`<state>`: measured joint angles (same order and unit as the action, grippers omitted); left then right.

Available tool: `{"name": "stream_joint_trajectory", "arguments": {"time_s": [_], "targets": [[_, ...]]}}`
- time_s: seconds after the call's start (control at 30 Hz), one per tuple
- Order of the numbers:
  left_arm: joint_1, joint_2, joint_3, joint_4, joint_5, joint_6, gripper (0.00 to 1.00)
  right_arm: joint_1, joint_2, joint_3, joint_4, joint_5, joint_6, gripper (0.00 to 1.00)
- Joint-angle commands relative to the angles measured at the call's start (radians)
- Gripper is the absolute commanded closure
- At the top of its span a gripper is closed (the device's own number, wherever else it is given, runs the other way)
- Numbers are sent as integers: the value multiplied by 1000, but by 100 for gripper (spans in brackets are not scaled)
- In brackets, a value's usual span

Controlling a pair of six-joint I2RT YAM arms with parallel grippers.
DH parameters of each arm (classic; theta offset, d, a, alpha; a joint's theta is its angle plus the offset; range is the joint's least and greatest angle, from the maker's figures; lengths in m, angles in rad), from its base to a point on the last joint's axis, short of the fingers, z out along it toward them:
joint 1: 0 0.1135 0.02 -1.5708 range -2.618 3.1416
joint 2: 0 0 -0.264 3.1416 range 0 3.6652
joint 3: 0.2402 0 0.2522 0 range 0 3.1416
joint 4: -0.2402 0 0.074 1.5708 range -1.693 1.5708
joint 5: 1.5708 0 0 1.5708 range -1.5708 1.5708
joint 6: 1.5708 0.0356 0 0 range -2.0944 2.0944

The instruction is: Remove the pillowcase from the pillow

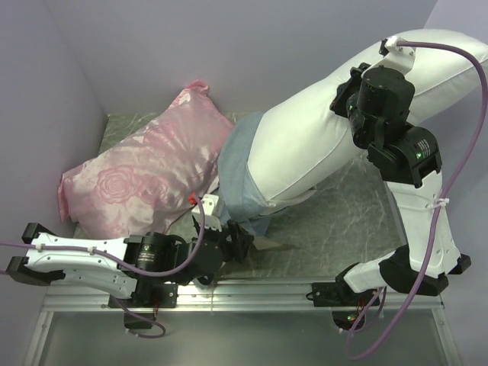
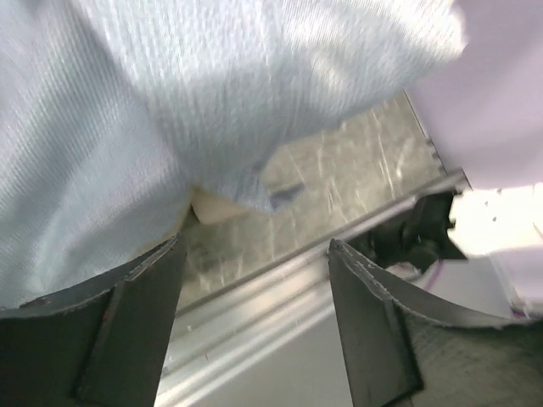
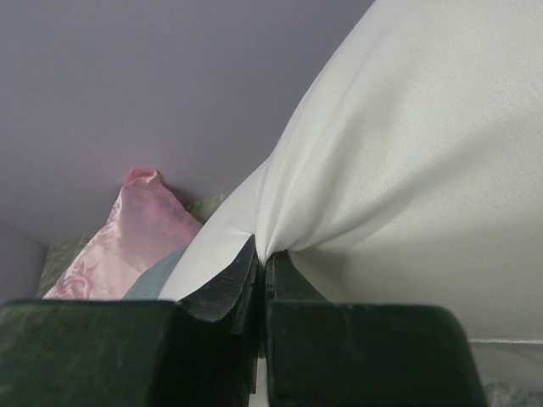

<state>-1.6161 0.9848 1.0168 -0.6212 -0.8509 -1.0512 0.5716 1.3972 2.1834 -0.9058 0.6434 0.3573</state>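
Top view: pillow (image 1: 320,130) mostly out of the pillowcase (image 1: 240,179), only its lower end is inside the bunched grey-blue cloth, which touches the desk (image 1: 343,221); upper end raised toward the back right. Right hand (image 1: 348,90) sits on the pillow's upper part. Left hand (image 1: 232,244) is at the case's near edge. Pink satin pillow (image 1: 145,179) lies just left, touching the case. Left wrist: left hand (image 2: 254,326) fingers apart, nothing between them, pillowcase (image 2: 127,110) hanging just above, beige corner showing, desk (image 2: 356,161) and rail (image 2: 280,288) below. Right wrist: right hand (image 3: 261,264) clamped on a pinch of white pillow (image 3: 407,153) fabric; pillowcase (image 3: 157,275) sliver and pink satin pillow (image 3: 127,237) behind.
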Motion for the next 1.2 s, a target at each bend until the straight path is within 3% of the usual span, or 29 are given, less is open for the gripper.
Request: {"name": "stream_joint_trajectory", "arguments": {"time_s": [0.0, 0.2, 0.37, 0.43, 0.53, 0.57, 0.63, 0.67, 0.77, 0.9, 0.97, 1.17], "targets": [[-19, 67, 92, -135, -155, 19, 26, 5, -56, 29, 209, 9, -4, 100], [16, 115, 146, -157, -252, 86, 21, 4, -70, 18, 208, -1, -4, 100], [47, 31, 14, 231, -134, 479, 20, 4, -81, 7, 208, -8, -1, 100], [65, 9, -42, 385, -67, 546, 21, 5, -79, 10, 205, -10, 0, 100], [74, 2, -72, 426, 7, 586, 35, 4, -75, 18, 200, -7, -3, 100], [76, 15, -70, 408, 15, 561, 51, 4, -73, 19, 202, -7, -4, 100], [79, 32, -79, 352, 9, 521, 68, 4, -72, 24, 205, -5, -4, 100], [79, 41, -86, 330, 3, 463, 83, 5, -67, 32, 205, -7, -6, 100], [81, 20, -148, 223, -45, 270, 99, 4, -43, 87, 183, 10, -17, 100], [129, -54, -299, 187, -39, 45, 99, 4, -38, 115, 205, 28, -34, 100], [156, -69, -342, 85, -43, -114, 99, 4, -40, 121, 212, 32, -35, 100], [232, -35, -337, -61, -28, -276, 99, 4, -21, 156, 202, 25, -34, 100]]}}
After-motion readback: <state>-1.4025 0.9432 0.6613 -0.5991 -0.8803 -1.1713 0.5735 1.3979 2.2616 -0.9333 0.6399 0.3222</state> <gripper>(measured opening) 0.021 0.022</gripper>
